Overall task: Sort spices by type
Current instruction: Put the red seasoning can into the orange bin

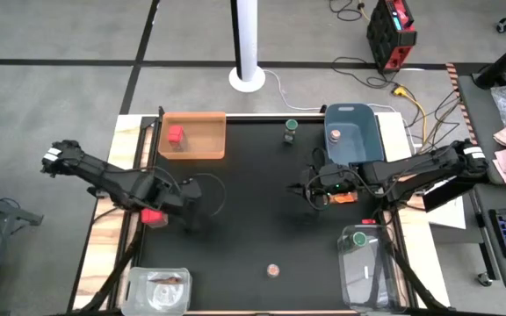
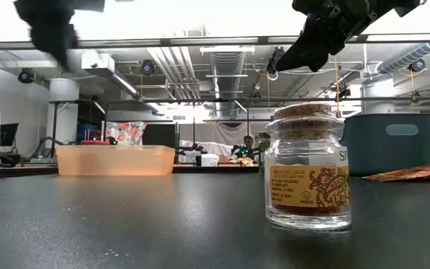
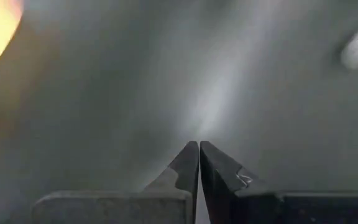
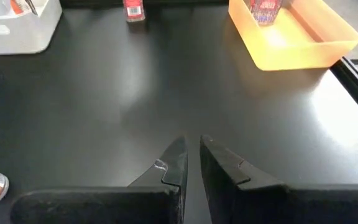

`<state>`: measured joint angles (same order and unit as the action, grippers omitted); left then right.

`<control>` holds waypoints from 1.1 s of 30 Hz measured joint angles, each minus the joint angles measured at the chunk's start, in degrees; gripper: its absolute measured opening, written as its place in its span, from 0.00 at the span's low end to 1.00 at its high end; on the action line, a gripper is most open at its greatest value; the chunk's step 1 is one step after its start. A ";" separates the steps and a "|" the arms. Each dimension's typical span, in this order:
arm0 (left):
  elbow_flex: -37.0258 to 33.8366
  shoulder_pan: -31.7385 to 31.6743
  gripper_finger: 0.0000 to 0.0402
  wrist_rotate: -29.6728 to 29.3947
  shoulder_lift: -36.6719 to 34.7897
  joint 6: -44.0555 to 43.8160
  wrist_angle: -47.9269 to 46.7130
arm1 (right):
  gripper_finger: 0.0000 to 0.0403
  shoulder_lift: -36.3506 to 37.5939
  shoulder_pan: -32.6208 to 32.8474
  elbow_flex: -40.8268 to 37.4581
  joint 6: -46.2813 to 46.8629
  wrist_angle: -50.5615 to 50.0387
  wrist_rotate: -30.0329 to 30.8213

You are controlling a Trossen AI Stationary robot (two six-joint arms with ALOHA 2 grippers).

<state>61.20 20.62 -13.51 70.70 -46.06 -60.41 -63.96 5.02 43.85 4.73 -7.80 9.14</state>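
One red cube box (image 1: 176,135) sits in the orange tray (image 1: 202,149), and the other (image 1: 152,216) stands on the table beside my left arm. A green-capped jar (image 1: 291,130) stands near the far edge. A second green-capped jar (image 1: 358,237) is in the clear container (image 1: 365,272). A tan-capped jar (image 2: 308,168) stands near the near edge. An orange packet (image 1: 344,199) lies under my right arm. My left gripper (image 3: 199,155) is shut over bare table. My right gripper (image 4: 191,152) hovers mid-table, its fingers closed to a narrow slit.
The blue tub (image 1: 351,132) stands at the far right with a tan item inside. A clear container (image 1: 156,290) at the near left holds a packet. Open black table lies between the two arms and around the tan-capped jar (image 1: 273,269).
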 joint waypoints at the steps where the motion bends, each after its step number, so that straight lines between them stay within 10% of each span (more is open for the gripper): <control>1: 2.60 -0.02 0.00 2.13 1.36 0.17 -6.86 | 0.08 0.00 0.00 -0.09 0.04 -0.02 0.01; 6: 10.13 2.53 0.00 6.82 4.08 10.07 -27.97 | 0.08 0.00 0.00 -0.64 0.09 1.28 0.00; 20: -8.41 10.87 0.00 5.65 -18.91 -5.43 -21.83 | 0.08 0.00 0.00 -2.94 -2.56 5.80 -0.05; 33: -17.21 10.85 0.08 9.74 -20.06 -2.80 -16.45 | 0.08 0.00 -0.02 -2.94 -3.69 7.70 -0.05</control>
<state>43.99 31.46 -3.77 50.63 -48.86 -76.86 -63.96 4.99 40.91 1.04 -0.10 9.08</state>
